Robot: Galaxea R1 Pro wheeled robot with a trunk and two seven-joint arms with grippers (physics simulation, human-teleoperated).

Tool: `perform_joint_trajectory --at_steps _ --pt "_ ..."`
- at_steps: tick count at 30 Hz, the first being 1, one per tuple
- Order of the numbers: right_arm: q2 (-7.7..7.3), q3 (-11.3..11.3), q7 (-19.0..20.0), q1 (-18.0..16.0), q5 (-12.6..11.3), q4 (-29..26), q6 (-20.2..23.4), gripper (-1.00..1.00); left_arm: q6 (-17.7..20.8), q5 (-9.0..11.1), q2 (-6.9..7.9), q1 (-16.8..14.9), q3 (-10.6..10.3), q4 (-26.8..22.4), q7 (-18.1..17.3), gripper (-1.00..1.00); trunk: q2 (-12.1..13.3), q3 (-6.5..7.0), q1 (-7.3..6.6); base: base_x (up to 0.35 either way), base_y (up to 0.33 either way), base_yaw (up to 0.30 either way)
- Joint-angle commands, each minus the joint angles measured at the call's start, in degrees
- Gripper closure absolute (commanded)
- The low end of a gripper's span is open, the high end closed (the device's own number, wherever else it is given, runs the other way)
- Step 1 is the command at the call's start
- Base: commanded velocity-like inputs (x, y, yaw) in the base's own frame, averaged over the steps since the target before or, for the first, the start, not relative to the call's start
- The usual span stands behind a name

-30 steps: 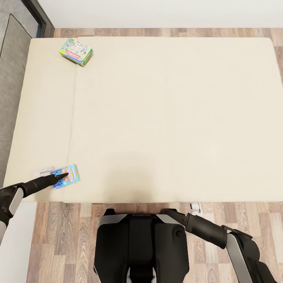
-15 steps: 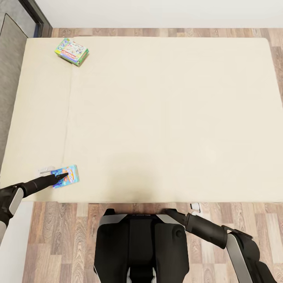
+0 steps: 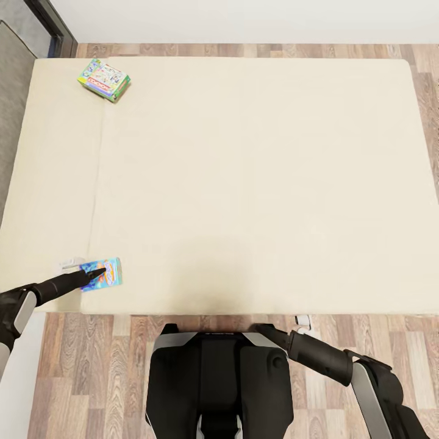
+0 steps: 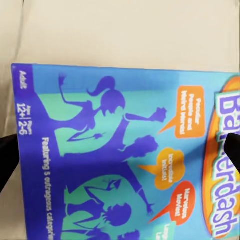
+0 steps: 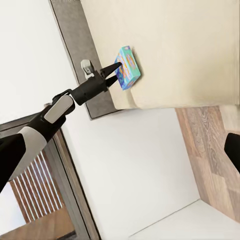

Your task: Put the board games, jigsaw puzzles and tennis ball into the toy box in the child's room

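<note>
The left gripper (image 3: 92,269) is spread open, its 2 dark fingers (image 4: 7,155) seen at either edge of the blue board game (image 4: 125,155), which it holds just above the bed (image 3: 256,183). "12+", "2-6" and "Featuring 5 outrageous categories" are printed on the cover. A green-white board game (image 3: 104,80) lies well beyond. Whether the right gripper (image 3: 303,319) is open cannot be told.

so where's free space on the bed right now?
Most of the bed is bare: the whole stretch right of the seam, from far edge to near edge. Occupied: the far left corner, with the green-white board game; the left gripper holds the blue board game over the near left edge.
</note>
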Motion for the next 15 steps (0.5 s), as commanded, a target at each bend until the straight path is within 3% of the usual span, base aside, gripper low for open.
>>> perform_joint_trajectory --at_steps 1,9,15 --pt "-0.01 -0.02 0.13 -0.02 -0.06 0.02 0.26 -1.00 0.49 0.34 -0.01 -0.01 0.12 -0.03 -0.15 -1.00 -0.09 -0.05 0.03 0.000 -0.236 0.000" --pt "-0.01 -0.02 0.13 -0.02 -0.06 -0.02 0.28 -1.00 0.49 0.34 -0.01 -0.01 0.09 -0.03 -0.13 -1.00 -0.09 -0.05 0.03 0.000 -0.147 0.000" --pt "-0.01 -0.02 0.13 -0.02 -0.06 0.03 0.28 -1.00 0.49 0.28 -0.02 -0.01 0.09 -0.03 -0.13 -1.00 -0.09 -0.05 0.03 0.000 -0.269 0.000"
